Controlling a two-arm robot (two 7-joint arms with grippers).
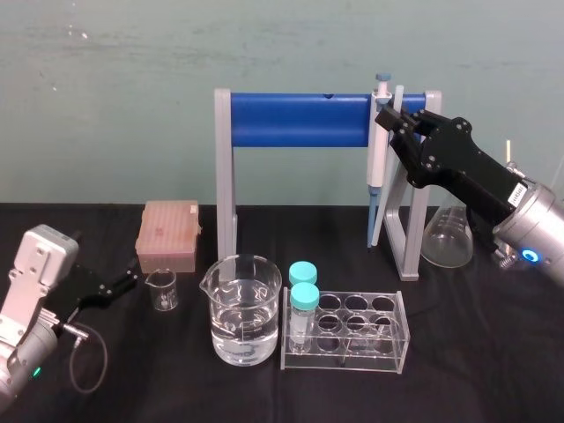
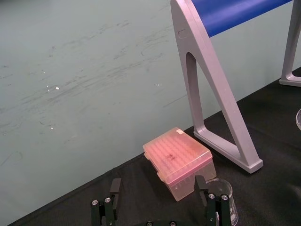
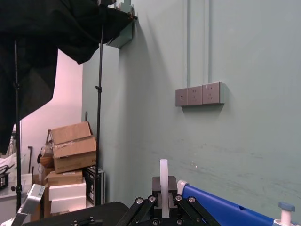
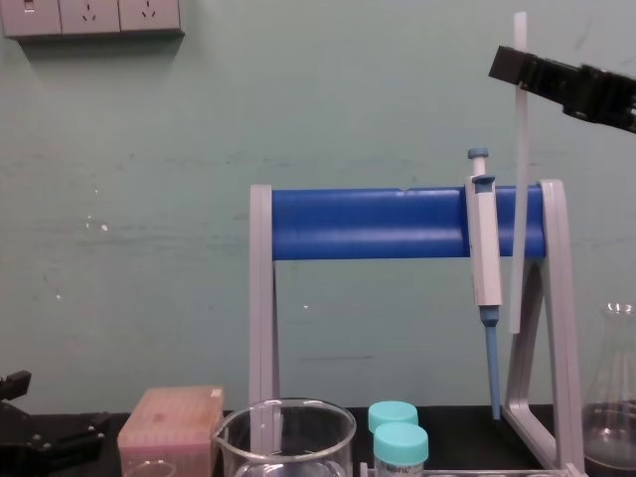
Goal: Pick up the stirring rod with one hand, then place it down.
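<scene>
At the right end of the pipette stand (image 1: 300, 122), the right gripper (image 4: 512, 65) pinches the stirring rod (image 4: 517, 199) close to its top end. The long remainder hangs straight down, its lower tip clear of the table and just beside the pipette (image 4: 484, 248) hooked on the blue bar. That high grip looks like the weak spot: with so much rod below the jaws, any quick swing could set it pendulating into the pipette or the stand's right leg. A smooth, thin rod may also slide through flat jaws. Putting it down looks tricky too. The conical flask (image 1: 449, 238) sits right of the stand and the test-tube rack (image 1: 352, 335) in front of it, and a tip-first descent could jam or snap the rod. Far left of the stand, by the pink tip box (image 1: 167, 233), the left gripper (image 2: 157, 186) sits parked, jaws spread wide and holding nothing.
</scene>
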